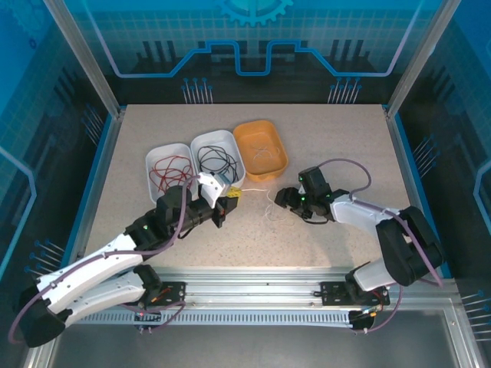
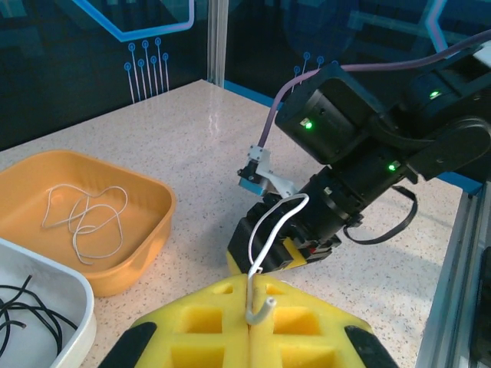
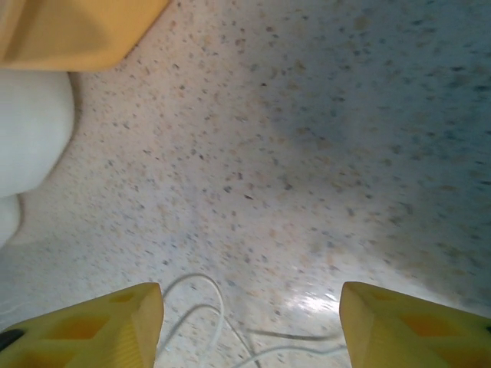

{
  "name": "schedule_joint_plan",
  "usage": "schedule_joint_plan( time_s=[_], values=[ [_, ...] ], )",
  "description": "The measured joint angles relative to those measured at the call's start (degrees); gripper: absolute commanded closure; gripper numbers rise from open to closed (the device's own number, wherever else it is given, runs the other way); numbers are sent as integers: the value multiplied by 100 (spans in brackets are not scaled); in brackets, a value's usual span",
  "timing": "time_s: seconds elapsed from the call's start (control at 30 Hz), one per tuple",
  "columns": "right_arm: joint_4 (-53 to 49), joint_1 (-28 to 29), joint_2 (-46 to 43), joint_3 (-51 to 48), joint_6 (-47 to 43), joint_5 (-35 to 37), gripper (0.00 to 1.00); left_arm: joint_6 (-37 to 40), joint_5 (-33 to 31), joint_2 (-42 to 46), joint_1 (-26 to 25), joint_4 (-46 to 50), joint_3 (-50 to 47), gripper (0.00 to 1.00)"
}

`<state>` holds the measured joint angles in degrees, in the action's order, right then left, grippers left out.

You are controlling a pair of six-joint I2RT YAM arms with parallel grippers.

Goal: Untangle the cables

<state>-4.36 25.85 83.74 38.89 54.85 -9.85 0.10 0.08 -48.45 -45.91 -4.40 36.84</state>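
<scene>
From above I saw a speckled worktop (image 1: 322, 230) carrying three rounded plastic trays, upper centre: a left white tray (image 1: 151, 162) with red cables (image 1: 170, 170), a right white tray (image 1: 230, 142) with black cables (image 1: 217, 161), and an orange tray (image 1: 261, 125).

In the left wrist view, my left pincer (image 2: 251, 295) was clenched on one thin whitish cable (image 2: 265, 222) looping upward mid-frame.

In the right wrist view, my right pincer (image 3: 251, 322) stood released, a pale wire (image 3: 219, 295) lying between its yellow fingers (image 3: 92, 330), bottom centre.

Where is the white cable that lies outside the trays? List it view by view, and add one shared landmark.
Top external: white cable at centre, on the table.
Left wrist: lower centre, pinched in the left gripper.
Right wrist: bottom centre, on the table.
Shared landmark: the orange tray.
</scene>
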Motion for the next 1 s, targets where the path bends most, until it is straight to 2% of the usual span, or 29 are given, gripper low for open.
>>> schedule_joint_plan(
  time_s=[0.17, 0.33, 0.7, 1.0],
  values=[
    [452, 31, 275, 68, 387, -402, 38, 26, 2, 33, 0, -28, -37, 100],
    [472, 302, 382, 334, 422, -520, 37, 162, -2, -129, 0, -63, 70, 100],
    [74, 444, 382, 476, 162, -282, 37, 699, -26, -892, 0, -92, 1897, 100],
    [-354, 442, 317, 470, -140, 83, 38, 1045, -168, -1154, 0, -4, 2533, 100]
  ],
)
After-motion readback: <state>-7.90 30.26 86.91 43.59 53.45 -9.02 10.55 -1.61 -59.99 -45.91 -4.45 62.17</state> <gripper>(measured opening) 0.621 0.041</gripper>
